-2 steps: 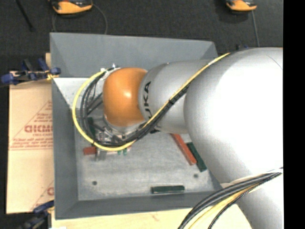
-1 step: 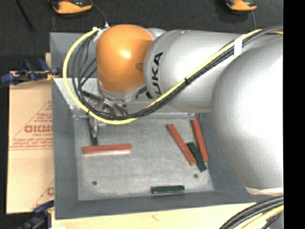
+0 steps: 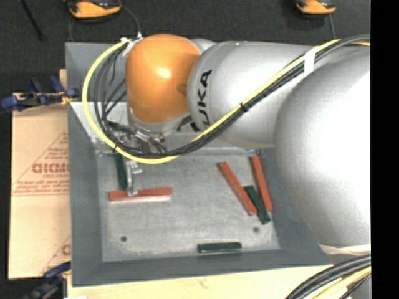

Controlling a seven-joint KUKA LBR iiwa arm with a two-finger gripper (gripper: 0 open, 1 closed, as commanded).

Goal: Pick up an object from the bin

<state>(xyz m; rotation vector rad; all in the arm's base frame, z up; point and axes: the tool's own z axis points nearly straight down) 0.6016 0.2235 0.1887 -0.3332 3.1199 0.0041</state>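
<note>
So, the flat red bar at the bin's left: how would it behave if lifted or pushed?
The flat red rectangular bar looks straight, so probably stiff. Its flat faces suggest sliding, not rolling, when pushed. Being long and thin, it may tilt if gripped near one end.

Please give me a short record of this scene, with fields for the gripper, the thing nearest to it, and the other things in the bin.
bin: grey metal bin, few loose things
gripper: gripper, low in the left part
nearest thing: flat red bar, lying crosswise right under the gripper
right part: orange-red stick, second orange-red stick, short dark green stick, close together
near edge: short dark green stick, alone
held: cannot tell
</note>
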